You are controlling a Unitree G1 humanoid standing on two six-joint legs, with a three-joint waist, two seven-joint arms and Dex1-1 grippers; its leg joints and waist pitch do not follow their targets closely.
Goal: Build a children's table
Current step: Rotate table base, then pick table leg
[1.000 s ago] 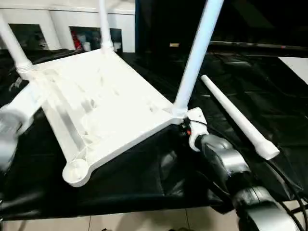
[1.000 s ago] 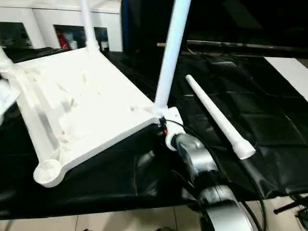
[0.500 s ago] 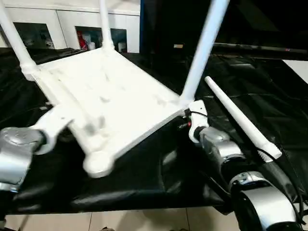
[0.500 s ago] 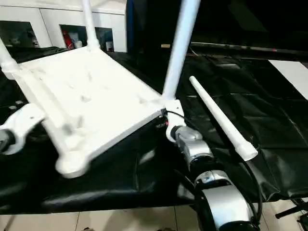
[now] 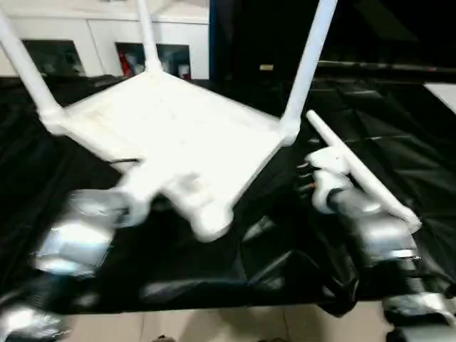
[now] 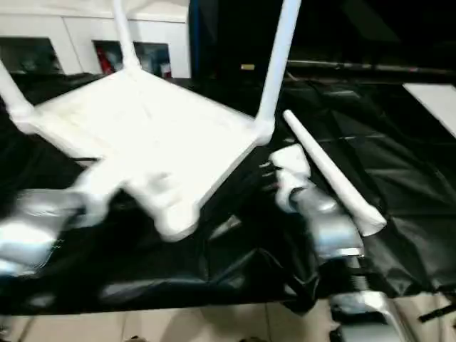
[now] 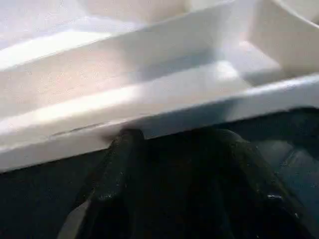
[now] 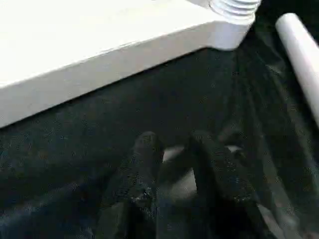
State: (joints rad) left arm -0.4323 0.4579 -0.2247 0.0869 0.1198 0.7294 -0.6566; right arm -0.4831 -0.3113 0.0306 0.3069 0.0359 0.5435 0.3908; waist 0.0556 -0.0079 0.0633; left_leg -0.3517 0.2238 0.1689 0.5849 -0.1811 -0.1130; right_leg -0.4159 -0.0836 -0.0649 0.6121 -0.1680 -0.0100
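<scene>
A: Since a second earlier, the right gripper (image 8: 172, 149) had let go of the white plastic rectangular tabletop (image 5: 178, 135) and drawn back; its black fingers were nearly together, empty.

B: And the left gripper (image 7: 169, 137)?

A: Open, pushing against the tabletop's edge, at seven o'clock. The loose white tubular leg (image 5: 360, 171) lay at three o'clock. Pushed one-sided, the tabletop might tip.

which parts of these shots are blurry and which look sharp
Left eye view: the left forearm and the table top are smeared by motion. Right wrist view: the right pincer and the black sheet look soft; the threaded leg end is crisper.
</scene>
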